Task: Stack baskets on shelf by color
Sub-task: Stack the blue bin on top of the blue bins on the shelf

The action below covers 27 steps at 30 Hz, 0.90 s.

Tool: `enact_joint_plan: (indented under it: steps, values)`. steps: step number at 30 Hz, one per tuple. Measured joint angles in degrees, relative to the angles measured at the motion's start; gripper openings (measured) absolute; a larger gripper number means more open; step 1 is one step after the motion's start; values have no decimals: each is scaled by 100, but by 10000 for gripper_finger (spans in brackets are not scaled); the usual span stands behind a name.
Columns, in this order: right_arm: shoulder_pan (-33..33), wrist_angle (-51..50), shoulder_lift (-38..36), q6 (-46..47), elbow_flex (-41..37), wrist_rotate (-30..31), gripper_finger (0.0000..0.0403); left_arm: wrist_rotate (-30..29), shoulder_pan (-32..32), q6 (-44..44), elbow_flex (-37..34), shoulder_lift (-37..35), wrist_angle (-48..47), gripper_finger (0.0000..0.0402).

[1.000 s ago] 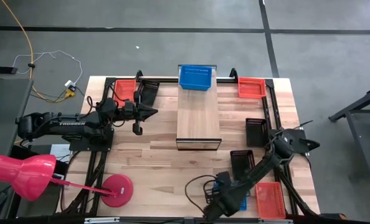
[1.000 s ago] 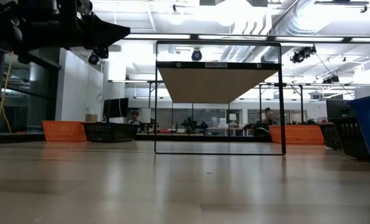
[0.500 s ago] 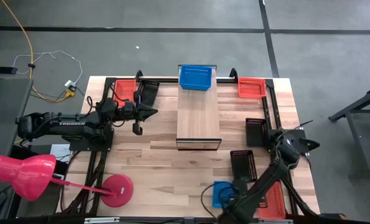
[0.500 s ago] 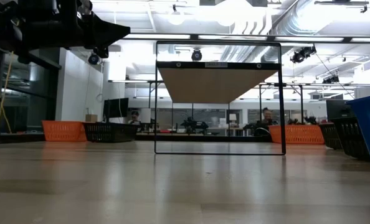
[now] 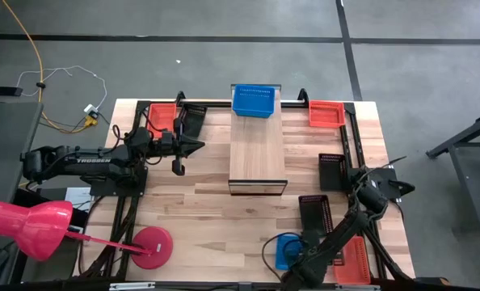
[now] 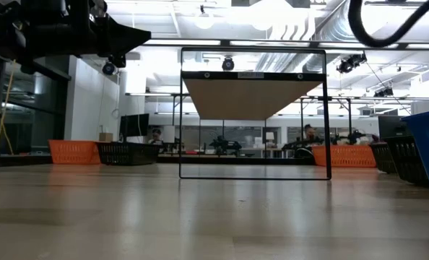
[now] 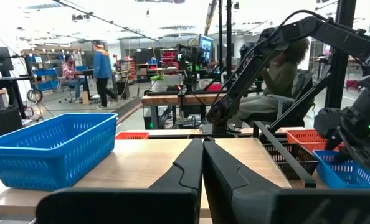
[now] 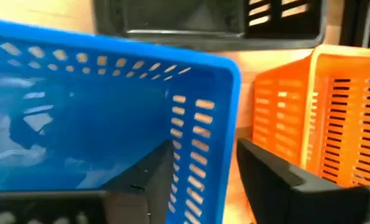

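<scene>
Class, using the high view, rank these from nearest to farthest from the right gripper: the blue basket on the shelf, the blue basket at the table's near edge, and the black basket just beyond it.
1. Blue basket at the near edge: the right gripper straddles its wall.
2. Black basket: just beyond, toward the shelf.
3. Blue basket on the shelf: at the shelf's far end.

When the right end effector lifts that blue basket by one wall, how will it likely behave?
The blue basket looks like thin perforated plastic, so probably light, with a wall that may flex slightly. The right end effector straddles one wall near a corner, so the basket may well hang tilted. It appears empty, so nothing should spill; the orange basket stands close beside and might get nudged.
</scene>
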Motion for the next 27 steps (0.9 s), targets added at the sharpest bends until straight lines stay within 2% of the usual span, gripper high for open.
enact_joint_plan:
  steps: [10,13,18,20,24,27]
  values:
    - [0,-12,0,-117,-89,31,47,0,0,1,0,0,-23,0]
    - [28,-294,-13,-277,315,108,10,0,0,0,0,0,-22,0]
    - [33,-664,-59,-1136,1496,187,3,0,2,2,0,0,-7,0]
    - [38,-675,-102,-1501,2071,636,2,1,1,0,0,0,16,0]
    - [-47,-611,-111,-2471,3171,2182,1,0,2,0,0,0,23,0]
    - [-306,-644,-123,-3469,3707,3342,1,0,4,0,0,0,18,0]
